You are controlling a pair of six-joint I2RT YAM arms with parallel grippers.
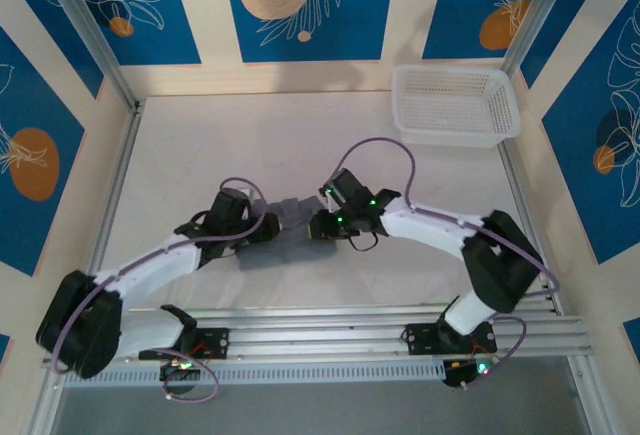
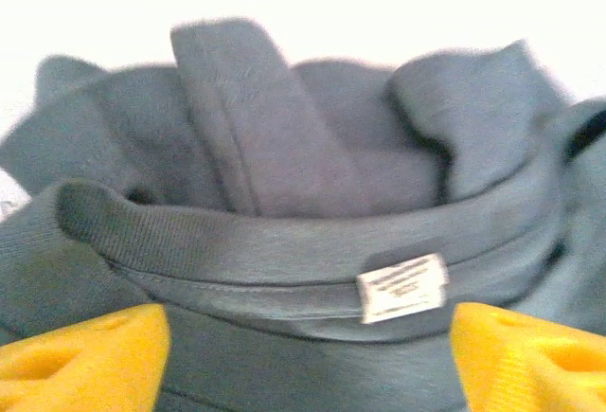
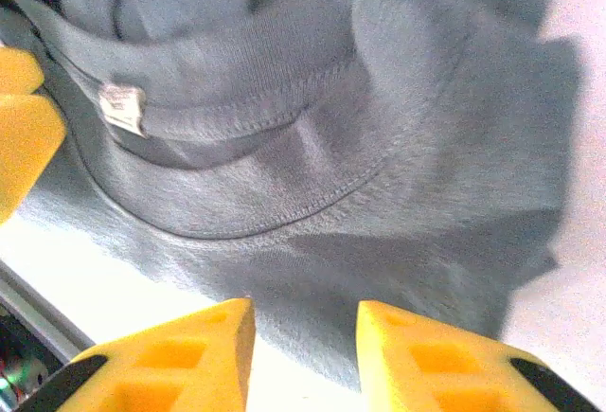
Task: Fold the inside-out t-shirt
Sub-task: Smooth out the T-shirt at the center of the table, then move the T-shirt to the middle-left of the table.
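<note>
left gripper (image 2: 308, 360) and right gripper (image 3: 305, 346) flank crumpled t-shirt (image 1: 285, 237).

Only writing I can spot is on a small white tag (image 2: 401, 288) sewn to the neckband (image 2: 284, 256) of the inside-out t-shirt (image 2: 312, 147). Couple of printed lines on it, but they're too blurry to read.

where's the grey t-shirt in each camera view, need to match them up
top external: the t-shirt lies bunched near the middle of the table.
left wrist: it stretches across the picture, with its collar running left to right below centre.
right wrist: it covers the top and middle, with the collar at upper left.
shared landmark: the white neck label, lower right of centre in left wrist, upper left in right wrist.
</note>
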